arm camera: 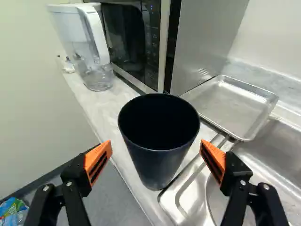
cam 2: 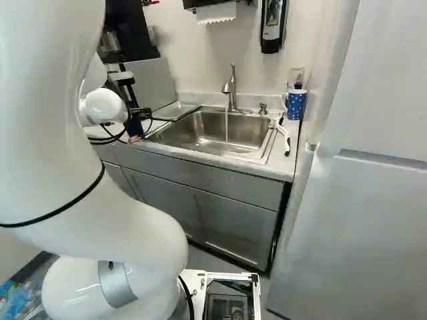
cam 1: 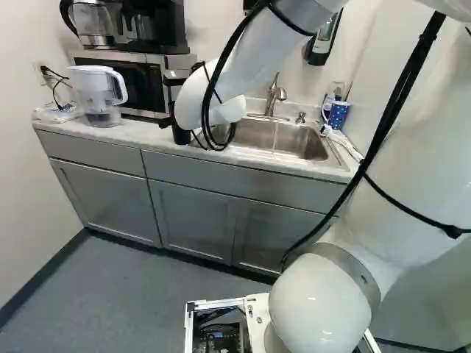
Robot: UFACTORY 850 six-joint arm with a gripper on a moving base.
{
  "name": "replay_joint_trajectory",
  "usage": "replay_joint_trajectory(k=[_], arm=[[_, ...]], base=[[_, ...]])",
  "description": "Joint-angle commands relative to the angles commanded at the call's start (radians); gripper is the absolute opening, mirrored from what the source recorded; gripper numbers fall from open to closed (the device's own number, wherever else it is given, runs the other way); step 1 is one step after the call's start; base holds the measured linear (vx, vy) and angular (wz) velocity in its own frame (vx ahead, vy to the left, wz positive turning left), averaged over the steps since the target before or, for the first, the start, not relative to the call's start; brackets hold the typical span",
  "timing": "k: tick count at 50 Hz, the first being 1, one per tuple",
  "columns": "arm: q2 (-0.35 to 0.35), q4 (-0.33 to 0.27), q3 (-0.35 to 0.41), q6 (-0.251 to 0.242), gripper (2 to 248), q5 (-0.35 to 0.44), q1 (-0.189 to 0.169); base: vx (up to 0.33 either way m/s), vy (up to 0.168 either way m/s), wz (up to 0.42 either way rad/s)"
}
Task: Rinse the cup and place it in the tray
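Going left to right across the left base view, I see a white-topped clear pitcher standing on the table. Beside it is the microwave, with a black coffee maker on top. Next comes my tool, spread wide, a finger to each side and nothing in its hold. The wrist view shows me both orange pads apart from the black cup. That cup is upright on the table, mouth up, just ahead of the tool and in line with the gap, its base close by the rim of the sink. Past the cup, the shallow metal tray lies flat near the microwave's side, beside the sink; I can see bare metal inside it. Then comes the sink itself, with the faucet at its back and a thin stream of water falling from the spout into the basin. Right of the faucet I have a small pump, then a white-handled utensil on the table. A blue mug with white dots stands near the wall, at the far right end.
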Motion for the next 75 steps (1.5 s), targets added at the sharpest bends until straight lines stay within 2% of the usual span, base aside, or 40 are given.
replay_joint_trajectory(k=[29, 75], arm=[[-0.014, 0.000, 0.052, 0.000, 247, 0.169, -0.005], [-0.087, 0.000, 0.084, 0.000, 247, 0.419, -0.013]], base=[[0.000, 0.000, 0.000], [0.000, 0.000, 0.000]])
